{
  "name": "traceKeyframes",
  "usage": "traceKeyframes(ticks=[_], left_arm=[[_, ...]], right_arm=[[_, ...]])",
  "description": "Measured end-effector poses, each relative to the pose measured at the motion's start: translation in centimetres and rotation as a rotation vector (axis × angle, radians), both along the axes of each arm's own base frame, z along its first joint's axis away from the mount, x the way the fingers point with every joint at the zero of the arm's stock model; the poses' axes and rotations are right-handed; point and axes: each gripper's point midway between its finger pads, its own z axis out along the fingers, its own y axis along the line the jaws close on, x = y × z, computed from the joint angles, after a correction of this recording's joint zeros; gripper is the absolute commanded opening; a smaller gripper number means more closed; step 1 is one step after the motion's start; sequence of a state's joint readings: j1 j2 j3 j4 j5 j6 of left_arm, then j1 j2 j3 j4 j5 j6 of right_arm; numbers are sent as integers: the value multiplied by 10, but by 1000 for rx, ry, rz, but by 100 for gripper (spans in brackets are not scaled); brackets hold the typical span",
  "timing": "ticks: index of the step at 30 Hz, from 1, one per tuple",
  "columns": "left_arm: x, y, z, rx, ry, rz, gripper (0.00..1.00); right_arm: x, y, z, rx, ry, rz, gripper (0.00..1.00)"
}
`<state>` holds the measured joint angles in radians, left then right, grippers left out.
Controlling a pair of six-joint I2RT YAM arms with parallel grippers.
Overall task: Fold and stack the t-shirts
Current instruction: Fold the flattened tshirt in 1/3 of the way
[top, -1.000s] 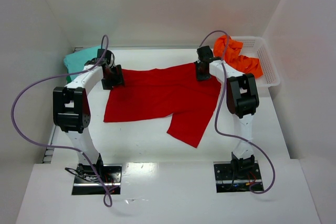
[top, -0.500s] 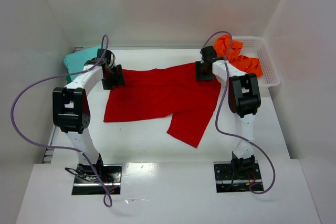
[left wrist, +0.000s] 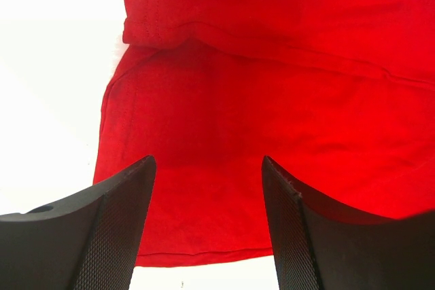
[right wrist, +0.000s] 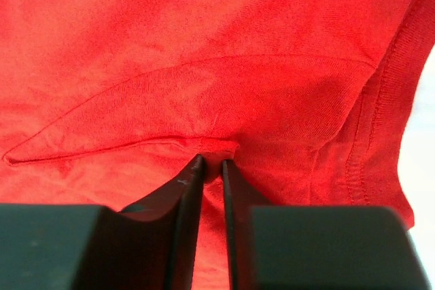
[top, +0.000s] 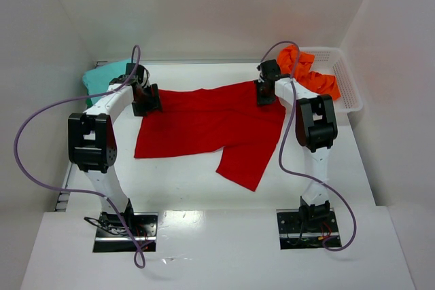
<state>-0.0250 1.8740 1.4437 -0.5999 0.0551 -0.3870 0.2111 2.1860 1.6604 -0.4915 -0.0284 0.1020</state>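
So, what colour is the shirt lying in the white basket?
Orange. The orange shirt in the basket shows best in the top external view.

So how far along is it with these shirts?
Early. The teal shirt sits in a compact pile at the far left, seemingly folded. The red shirt lies spread out: the right pincer pinches its far edge, the left pincer hangs open over it. The orange shirt lies crumpled in the basket.
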Motion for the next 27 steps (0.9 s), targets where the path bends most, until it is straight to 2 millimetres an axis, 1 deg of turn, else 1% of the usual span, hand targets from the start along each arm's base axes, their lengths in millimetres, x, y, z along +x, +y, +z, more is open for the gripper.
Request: traceKeyframes(ticks=[3, 5, 11, 13, 14, 16, 18, 19, 21, 24, 27], left_arm=[[0, 0, 0, 0, 0, -1, 72], [0, 0, 0, 4, -1, -13, 72], [0, 0, 0, 7, -2, -18, 72], [0, 0, 0, 6, -1, -19, 72], [0, 0, 0, 5, -2, -19, 72], [-1, 0, 0, 4, -1, -20, 72], [-1, -1, 0, 2, 0, -21, 72], [-1, -1, 0, 1, 0, -22, 72], [-1, -1, 0, -1, -1, -23, 72], [-1, -3, 1, -10, -4, -28, 72], [0, -6, 4, -25, -10, -36, 72]], right_arm=[[0, 0, 0, 2, 1, 1, 13], [0, 0, 0, 2, 1, 1, 12], [0, 0, 0, 0, -1, -1, 12], [-3, -2, 1, -4, -5, -4, 13], [-7, -2, 1, -2, -1, -7, 13], [-16, -3, 4, 3, 5, -9, 16], [-27, 0, 9, 31, 11, -5, 17], [-34, 2, 13, 55, 11, -3, 19], [-50, 9, 20, 99, 18, 8, 19], [-72, 23, 29, 149, 27, 29, 21], [-92, 46, 31, 174, 37, 73, 22]])
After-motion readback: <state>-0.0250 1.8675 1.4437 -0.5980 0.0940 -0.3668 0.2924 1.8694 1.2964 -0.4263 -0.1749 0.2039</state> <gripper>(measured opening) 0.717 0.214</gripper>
